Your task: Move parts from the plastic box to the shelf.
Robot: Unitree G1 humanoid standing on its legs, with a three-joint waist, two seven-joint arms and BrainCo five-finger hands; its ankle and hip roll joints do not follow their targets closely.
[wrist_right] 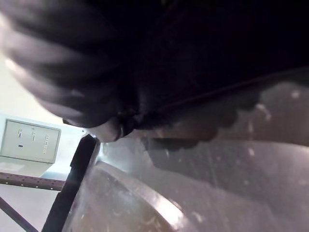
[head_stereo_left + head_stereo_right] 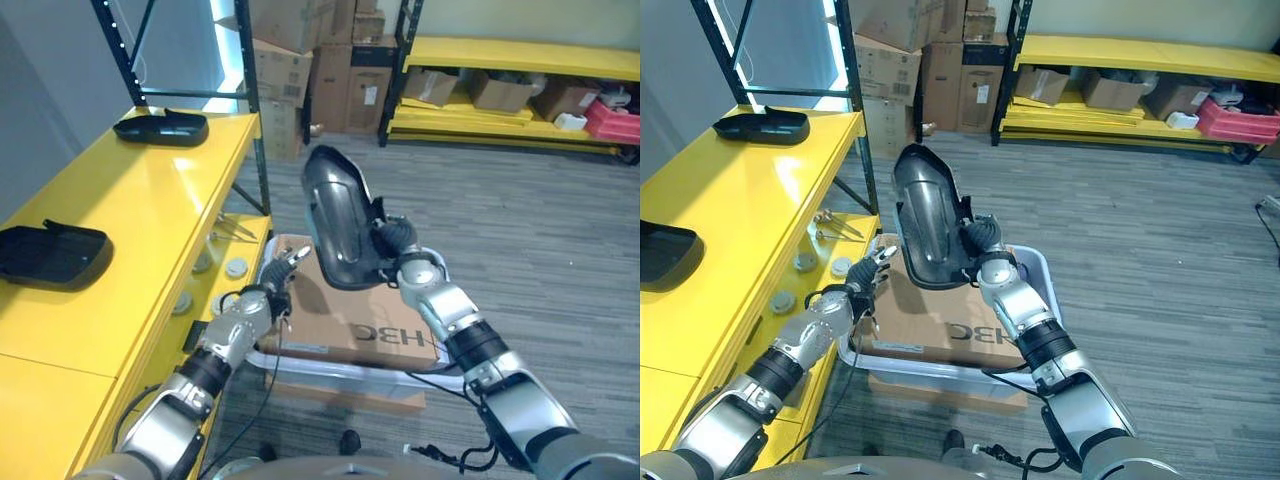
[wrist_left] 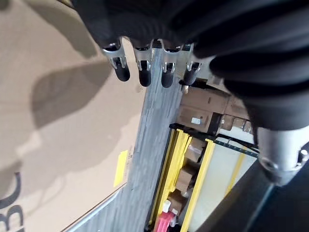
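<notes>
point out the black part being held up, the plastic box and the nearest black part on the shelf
black part [image 2: 335, 215], left eye view, middle of its glossy curved shell.
plastic box [image 2: 1038, 265], right eye view, far right corner of its pale rim.
nearest shelf part [image 2: 50, 253], left eye view, centre of its dark top face.

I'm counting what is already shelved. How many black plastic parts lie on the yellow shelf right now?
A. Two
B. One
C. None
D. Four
A: one black plastic part lies near, another black part farther along the yellow shelf; a third is in the right hand.
</notes>
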